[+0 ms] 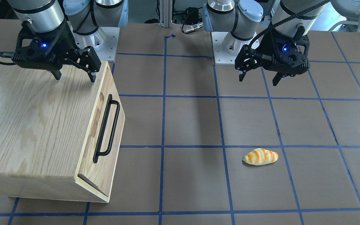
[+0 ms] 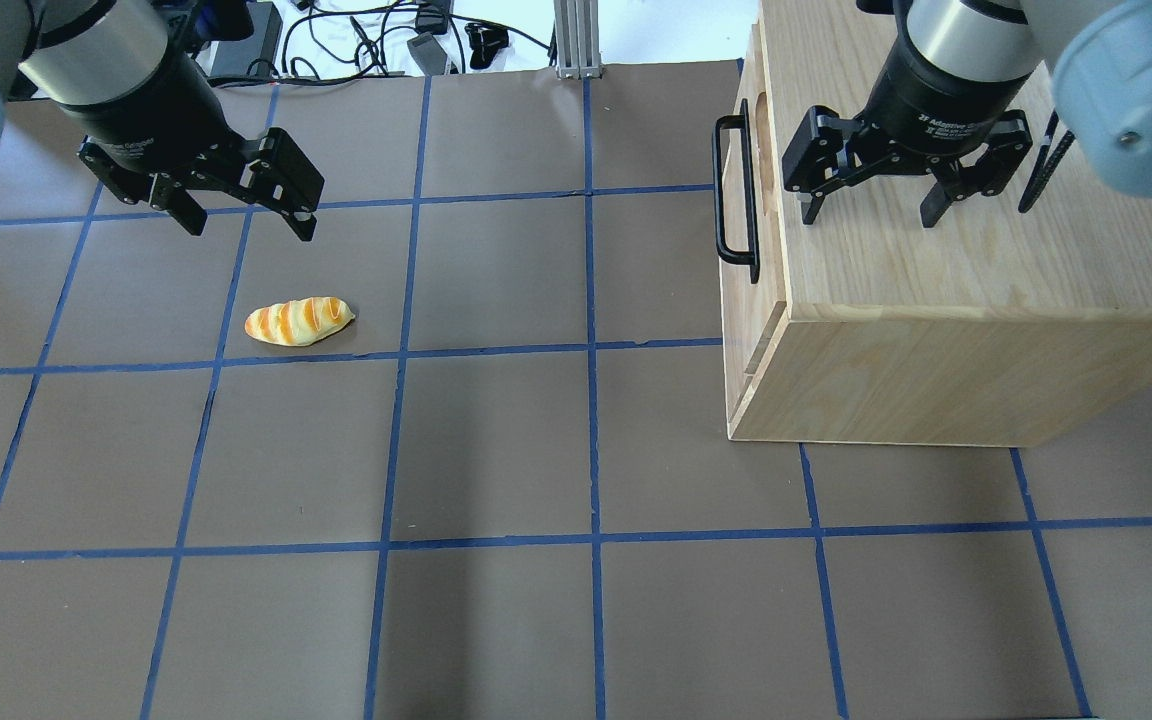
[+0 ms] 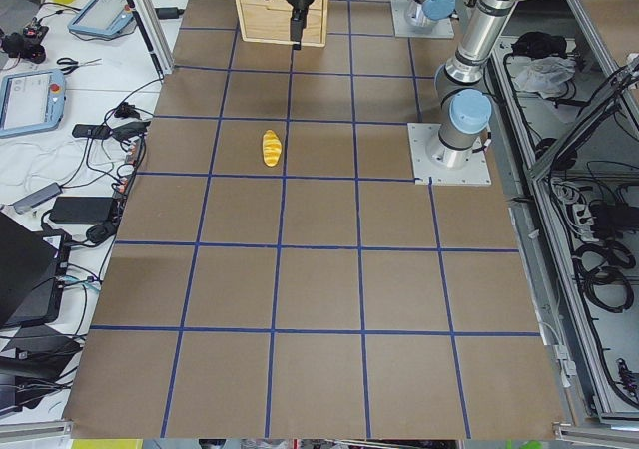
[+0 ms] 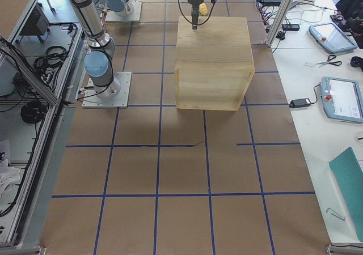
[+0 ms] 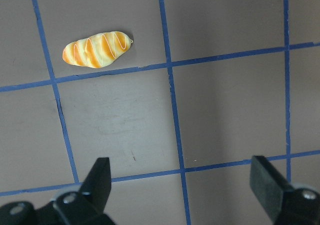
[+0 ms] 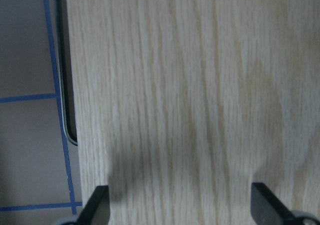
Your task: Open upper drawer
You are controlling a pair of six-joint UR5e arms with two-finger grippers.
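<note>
The upper drawer is the pale-wood front of the oak cabinet, with a long black bar handle and a notch at its top edge. It sits flush and closed. In the overhead view the drawer front and handle face the table's middle. My right gripper is open and empty, hovering over the cabinet top just behind the drawer edge. The right wrist view shows the wood top and the handle at the left. My left gripper is open and empty above the table.
A toy bread loaf lies on the brown table below my left gripper and shows in the left wrist view. No separate panel sits under the drawer. Blue tape lines grid the table.
</note>
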